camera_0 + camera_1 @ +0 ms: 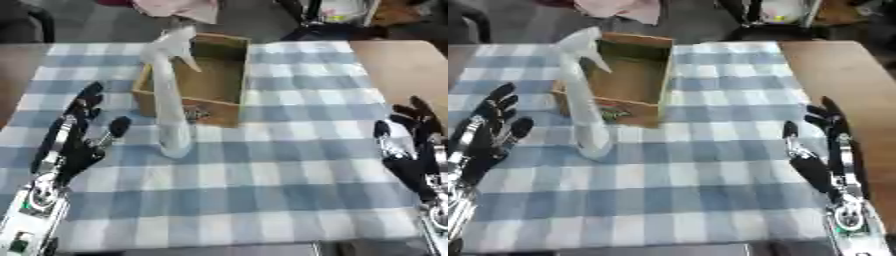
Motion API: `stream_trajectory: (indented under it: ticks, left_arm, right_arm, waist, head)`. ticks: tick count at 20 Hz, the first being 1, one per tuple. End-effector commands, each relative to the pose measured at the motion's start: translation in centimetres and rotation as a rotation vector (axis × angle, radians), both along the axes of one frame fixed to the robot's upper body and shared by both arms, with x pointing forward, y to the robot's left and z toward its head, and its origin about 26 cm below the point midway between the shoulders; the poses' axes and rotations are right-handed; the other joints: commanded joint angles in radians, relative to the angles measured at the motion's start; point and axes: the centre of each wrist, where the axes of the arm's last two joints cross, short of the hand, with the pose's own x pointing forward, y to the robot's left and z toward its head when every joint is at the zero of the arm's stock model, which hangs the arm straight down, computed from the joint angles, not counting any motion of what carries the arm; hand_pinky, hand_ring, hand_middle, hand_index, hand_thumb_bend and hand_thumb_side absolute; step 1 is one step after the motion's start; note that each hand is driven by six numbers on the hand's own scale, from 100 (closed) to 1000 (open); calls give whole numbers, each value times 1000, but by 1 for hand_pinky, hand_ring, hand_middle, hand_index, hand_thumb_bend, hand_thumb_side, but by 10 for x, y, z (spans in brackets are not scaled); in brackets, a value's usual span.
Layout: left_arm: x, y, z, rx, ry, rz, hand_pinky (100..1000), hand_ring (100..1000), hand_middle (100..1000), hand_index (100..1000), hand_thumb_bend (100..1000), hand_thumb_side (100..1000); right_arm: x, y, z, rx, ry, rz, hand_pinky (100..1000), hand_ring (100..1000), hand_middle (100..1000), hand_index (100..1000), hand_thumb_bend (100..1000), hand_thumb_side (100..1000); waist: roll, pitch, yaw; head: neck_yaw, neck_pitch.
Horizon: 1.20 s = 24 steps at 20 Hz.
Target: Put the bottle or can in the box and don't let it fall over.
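Left eye view: one white spray bottle (172,100) stands upright on the checkered desk (280,165), just before one wooden box (213,75) — two hands, left hand (77,137) and right hand (411,145), both released, flanking.

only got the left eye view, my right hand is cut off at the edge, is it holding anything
Observer: No. The right eye view shows the whole right hand: fingers straight, nothing in it, well apart from the spray bottle.
Operator: whats under it
Observer: It sits about over the right edge of the checked cloth, with bare wooden table beside it.
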Motion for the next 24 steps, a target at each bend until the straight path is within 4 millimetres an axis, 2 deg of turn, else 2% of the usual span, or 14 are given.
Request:
stream_trajectory:
  ticks: [1,6,11,16,24]
  left_arm:
    - [6,2,11,73,-26,-32,1000,1000,1000,968,686,628]
    - [18,-8,8,154,-14,-75,1000,1000,1000,965,662,620]
    - [32,-27,2,205,-38,-114,1000,1000,1000,964,662,617]
    - [42,-44,-3,223,-50,-154,1000,1000,1000,963,657,610]
    - [55,-57,-11,196,-47,-128,1000,1000,1000,954,632,578]
  right_arm:
    - [1,0,5,-8,-18,9,981,826,811,977,245,406]
    - [2,1,5,-8,-17,14,981,825,807,977,245,407]
    - [1,1,5,-7,-15,16,981,825,807,977,244,407]
    - [1,2,4,-5,-13,21,981,825,807,977,245,408]
    - [1,2,3,-4,-10,24,981,825,807,977,245,408]
  waist:
    - [0,-10,-2]
    - [-1,-12,-7]
    - [-3,-13,-15]
    - [-3,-14,-22]
    - [-3,-17,-30]
  head:
    - [-3,1]
    - [-2,-1]
    - [-4,-2]
    - [-2,0]
    - [0,-1]
